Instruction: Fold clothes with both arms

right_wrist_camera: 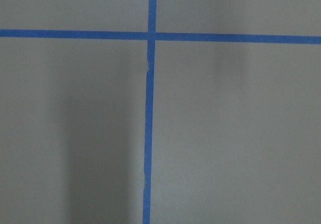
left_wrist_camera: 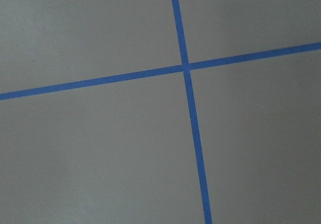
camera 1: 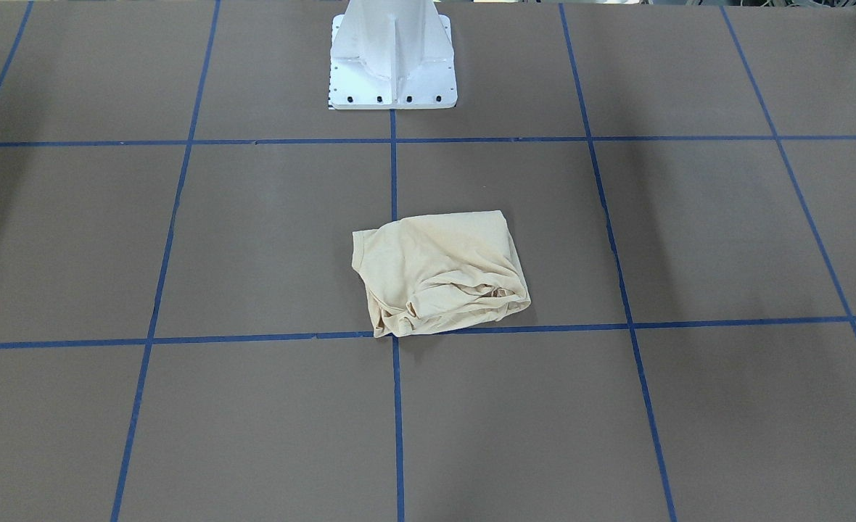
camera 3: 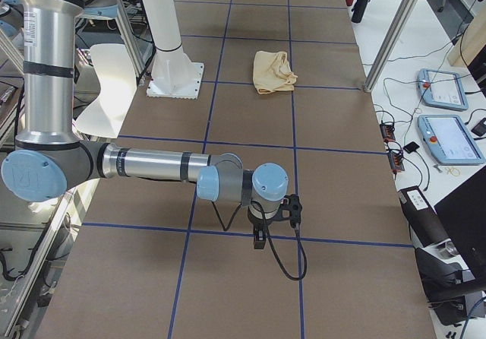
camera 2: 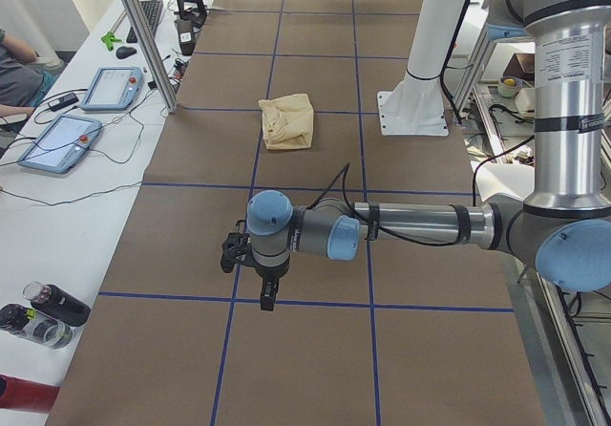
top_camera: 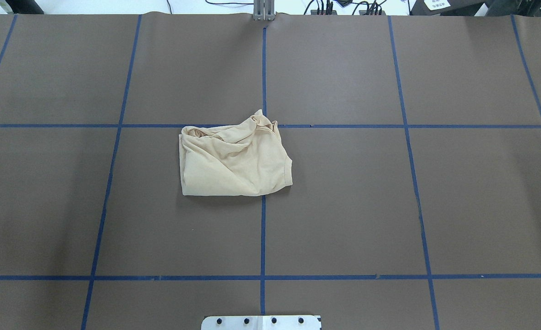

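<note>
Overhead exterior: T-shirt [top_camera: 234, 160] looks roughly folded; next I'd tidy its rumpled edge. With left arm [camera 2: 410, 223], right arm [camera 3: 152, 163] clear, I can't tell the jaws' state.

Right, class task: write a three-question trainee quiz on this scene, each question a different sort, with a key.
1. True or false: the left gripper and right gripper are both clear of the shirt.
2. The shirt lies: A. on the white base; B. over blue tape near the table's middle; C. at the table's edge by the tablets.
3. Fill in: in the exterior left view, the near arm is the robot's ___ arm.
Key: 1 true; 2 B; 3 left.
</note>
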Tool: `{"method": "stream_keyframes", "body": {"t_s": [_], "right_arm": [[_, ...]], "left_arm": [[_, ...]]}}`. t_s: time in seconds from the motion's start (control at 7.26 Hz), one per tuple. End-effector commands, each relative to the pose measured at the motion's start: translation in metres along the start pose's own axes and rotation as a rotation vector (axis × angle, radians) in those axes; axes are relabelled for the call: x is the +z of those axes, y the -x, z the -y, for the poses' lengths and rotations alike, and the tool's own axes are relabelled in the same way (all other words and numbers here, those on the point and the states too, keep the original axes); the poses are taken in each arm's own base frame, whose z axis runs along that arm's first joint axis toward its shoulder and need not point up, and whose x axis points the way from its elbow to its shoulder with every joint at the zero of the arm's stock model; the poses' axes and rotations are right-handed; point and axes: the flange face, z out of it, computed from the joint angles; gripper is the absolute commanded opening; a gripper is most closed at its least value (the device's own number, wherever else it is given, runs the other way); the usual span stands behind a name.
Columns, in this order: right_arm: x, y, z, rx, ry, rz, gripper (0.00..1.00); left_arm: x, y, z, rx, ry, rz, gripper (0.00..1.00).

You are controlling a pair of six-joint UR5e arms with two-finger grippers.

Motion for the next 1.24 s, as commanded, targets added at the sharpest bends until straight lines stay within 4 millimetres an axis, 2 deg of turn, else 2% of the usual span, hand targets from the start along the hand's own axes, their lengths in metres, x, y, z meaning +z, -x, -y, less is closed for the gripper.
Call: {"method": "stream_keyframes", "body": {"t_s": [0.0, 1.1], "right_arm": [[-0.0009, 0.0008, 0.0013, 0.043, -0.002, -0.001, 1.00], [-0.0046, 0.0045, 0.0066, 0.034, -0.010, 0.002, 1.00]], "left_arm": [[-0.0018, -0.0026, 0.0014, -0.064, -0.004, -0.002, 1.00], [-0.0033, -0.0056, 0.0069, -0.063, -0.005, -0.002, 1.00]]}}
